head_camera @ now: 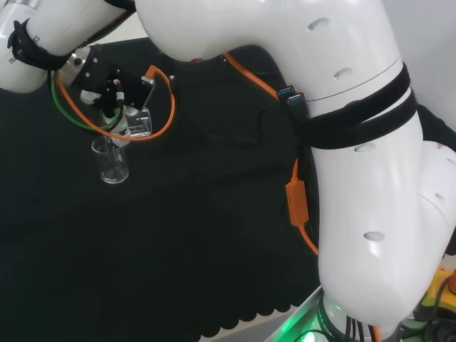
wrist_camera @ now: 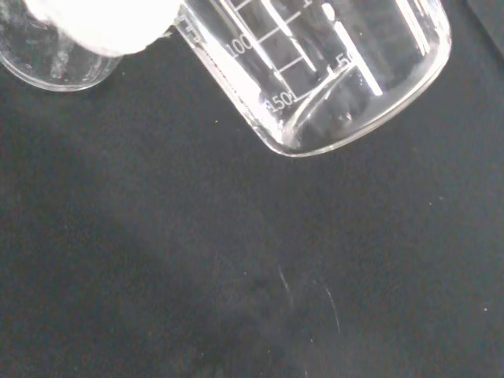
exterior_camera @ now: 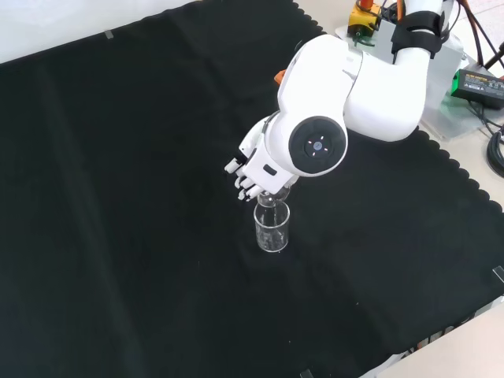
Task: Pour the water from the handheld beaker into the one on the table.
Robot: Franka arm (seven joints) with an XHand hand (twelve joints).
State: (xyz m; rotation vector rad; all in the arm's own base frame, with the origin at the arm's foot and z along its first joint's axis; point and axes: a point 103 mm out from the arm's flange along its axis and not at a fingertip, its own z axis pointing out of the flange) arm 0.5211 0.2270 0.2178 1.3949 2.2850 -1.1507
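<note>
**Operator:** Where is the hand, and how does it sit?

**Observer:** You'll find the hand (exterior_camera: 252, 169) a little above the middle of the front view, coming out lower left from the big white link with the round grey cap (exterior_camera: 317, 146). Its fingers point down and to the left. In the head view it sits in the upper left of the frame (head_camera: 114, 89), under loops of orange cable (head_camera: 167, 100).

**Operator:** Is it holding anything?

**Observer:** Yes. Your fingers are curled round the handheld beaker (head_camera: 137, 121). In the wrist view that beaker (wrist_camera: 331, 71) lies steeply tilted, its long axis running slantwise across the upper part of the frame, printed scale lines showing on its wall.

**Operator:** Which way is the mouth pointing?

**Observer:** Downward, toward the beaker on the table (exterior_camera: 272, 226). In the front view that one stands upright on the black cloth (exterior_camera: 118, 236) right below the hand; the head view has it just below the held one (head_camera: 112, 162).

**Operator:** Any water visible?

**Observer:** I can't tell you what either glass contains.
</note>
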